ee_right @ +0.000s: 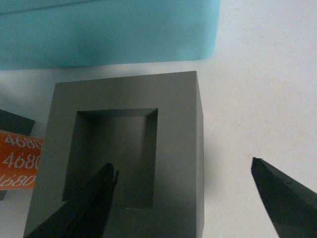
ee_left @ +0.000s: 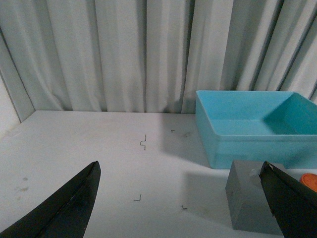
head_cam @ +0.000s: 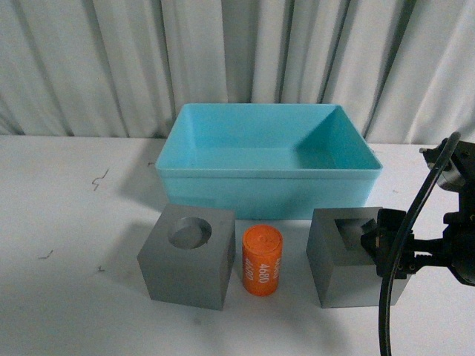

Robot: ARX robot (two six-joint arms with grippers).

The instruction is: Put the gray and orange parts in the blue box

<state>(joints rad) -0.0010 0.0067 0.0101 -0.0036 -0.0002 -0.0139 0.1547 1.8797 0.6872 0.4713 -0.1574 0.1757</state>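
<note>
Here, my right gripper [ee_right: 184,166] hangs with fingers spread astride one wall of the rectangular-recess gray cube [ee_right: 178,114], just in front of the blue box [ee_right: 99,34] (nothing inside yet). Next I'd pinch that wall, lift, and clear the rim; my left gripper [ee_left: 179,166] is spread too, idle.

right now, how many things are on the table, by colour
gray cubes: 2
orange cylinder: 1
blue box: 1
total: 4
</note>
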